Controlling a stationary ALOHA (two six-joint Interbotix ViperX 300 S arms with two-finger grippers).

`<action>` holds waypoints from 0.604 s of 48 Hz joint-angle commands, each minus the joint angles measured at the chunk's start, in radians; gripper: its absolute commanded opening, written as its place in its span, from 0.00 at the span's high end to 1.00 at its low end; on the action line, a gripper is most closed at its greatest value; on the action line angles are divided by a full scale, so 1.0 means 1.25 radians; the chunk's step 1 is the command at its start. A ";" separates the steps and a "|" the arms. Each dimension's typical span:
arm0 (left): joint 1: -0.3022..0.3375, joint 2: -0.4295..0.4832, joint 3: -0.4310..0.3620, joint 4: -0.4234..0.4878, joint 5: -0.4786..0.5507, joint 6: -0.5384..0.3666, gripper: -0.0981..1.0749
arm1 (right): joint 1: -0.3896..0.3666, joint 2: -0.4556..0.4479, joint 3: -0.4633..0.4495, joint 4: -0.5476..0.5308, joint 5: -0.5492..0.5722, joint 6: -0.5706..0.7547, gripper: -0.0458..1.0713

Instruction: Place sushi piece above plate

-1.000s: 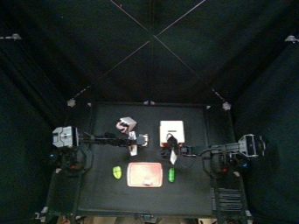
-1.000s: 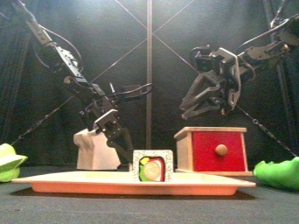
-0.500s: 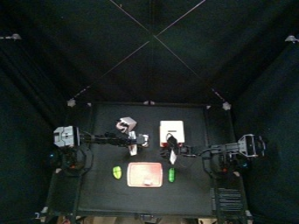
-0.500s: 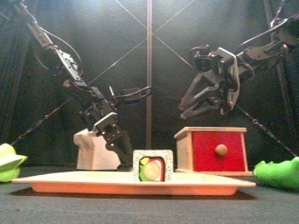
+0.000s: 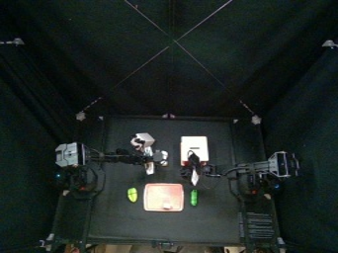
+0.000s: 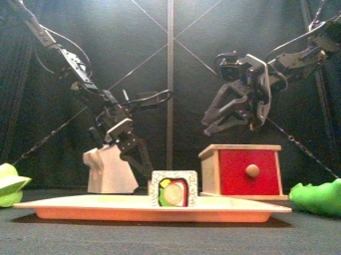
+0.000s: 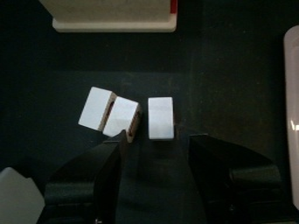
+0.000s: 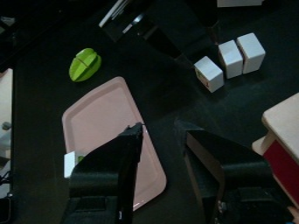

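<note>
Two grippers hang empty with jaws apart: the left gripper (image 7: 156, 147) above the white blocks (image 7: 117, 114), the right gripper (image 8: 163, 140) near the plate (image 8: 111, 131). The sushi piece (image 6: 174, 188) stands low at the front view's centre, on the plate near its front edge. Placement looks done, so the next move is probably only to withdraw without knocking it.

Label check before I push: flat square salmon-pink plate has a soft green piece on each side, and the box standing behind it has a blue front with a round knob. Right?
One slip: the box has a red front, not blue, as the front view shows. The rest stands: round knob, box behind the flat square salmon-pink plate, with one green piece on one side and a second green piece on the other.
</note>
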State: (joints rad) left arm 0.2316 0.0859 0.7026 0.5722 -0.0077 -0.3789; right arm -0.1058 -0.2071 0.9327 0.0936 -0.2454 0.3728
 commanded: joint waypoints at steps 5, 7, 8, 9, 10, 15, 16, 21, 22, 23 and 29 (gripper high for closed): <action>-0.056 -0.061 -0.001 0.001 0.015 0.002 0.19 | -0.002 -0.010 -0.017 0.000 -0.002 -0.001 0.29; -0.067 -0.071 0.000 0.001 0.017 0.002 0.19 | -0.002 -0.010 -0.017 0.000 -0.002 -0.001 0.29; -0.074 -0.074 0.001 0.001 0.017 0.002 0.19 | -0.002 -0.010 -0.017 0.000 -0.002 -0.001 0.29; -0.079 -0.077 0.001 0.001 0.018 0.002 0.19 | -0.002 -0.010 -0.017 0.000 -0.002 -0.001 0.29; -0.086 -0.082 0.001 0.001 0.018 0.002 0.19 | -0.002 -0.010 -0.017 0.000 -0.001 -0.001 0.29; -0.108 -0.090 0.002 0.001 0.018 0.002 0.19 | -0.002 -0.012 -0.017 0.000 0.001 -0.001 0.29; -0.112 -0.090 0.002 0.001 0.018 0.002 0.19 | -0.002 -0.012 -0.018 0.000 0.001 -0.001 0.29; -0.126 -0.087 0.002 -0.001 0.017 0.001 0.19 | -0.002 -0.012 -0.018 0.000 0.001 -0.001 0.29; -0.128 -0.086 0.002 -0.001 0.016 0.001 0.19 | -0.001 -0.013 -0.018 0.000 0.001 -0.001 0.29; -0.130 -0.086 0.001 -0.001 0.016 0.001 0.19 | -0.002 -0.012 -0.018 0.000 0.002 -0.001 0.29; -0.162 -0.083 -0.001 -0.013 0.010 -0.001 0.19 | 0.000 -0.013 -0.018 0.000 0.005 -0.001 0.29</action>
State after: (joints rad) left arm 0.0568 -0.0077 0.7148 0.5691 0.0138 -0.3789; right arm -0.1058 -0.2071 0.9327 0.0936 -0.2378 0.3728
